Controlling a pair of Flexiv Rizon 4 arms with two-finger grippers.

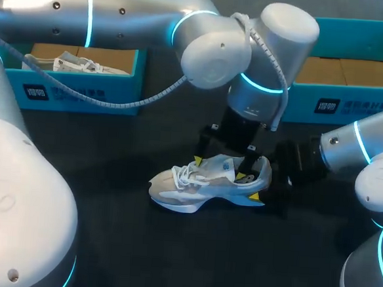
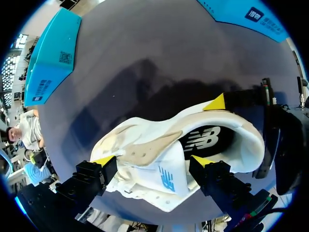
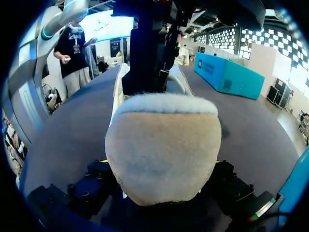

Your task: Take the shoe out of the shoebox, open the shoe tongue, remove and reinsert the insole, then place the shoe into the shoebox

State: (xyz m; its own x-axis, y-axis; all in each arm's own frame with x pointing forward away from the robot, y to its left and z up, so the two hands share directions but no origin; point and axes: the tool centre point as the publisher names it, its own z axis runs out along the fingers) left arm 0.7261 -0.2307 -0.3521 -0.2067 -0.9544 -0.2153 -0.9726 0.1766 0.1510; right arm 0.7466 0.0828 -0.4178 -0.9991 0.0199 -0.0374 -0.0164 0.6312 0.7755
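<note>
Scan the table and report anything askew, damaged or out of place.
Nothing stands out. The shoe stands upright on its sole on the table, undamaged as far as shows, with its insole inside.

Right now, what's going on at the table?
Both arms are on one white shoe, which stands on the table, out of the boxes. The right gripper is clamped on the heel. The left gripper is down over the tongue and the opening; it is open and has no grip. The dark insole is inside the shoe. At the far edge, the left shoebox holds a second shoe, and the right shoebox shows only cardboard.
</note>
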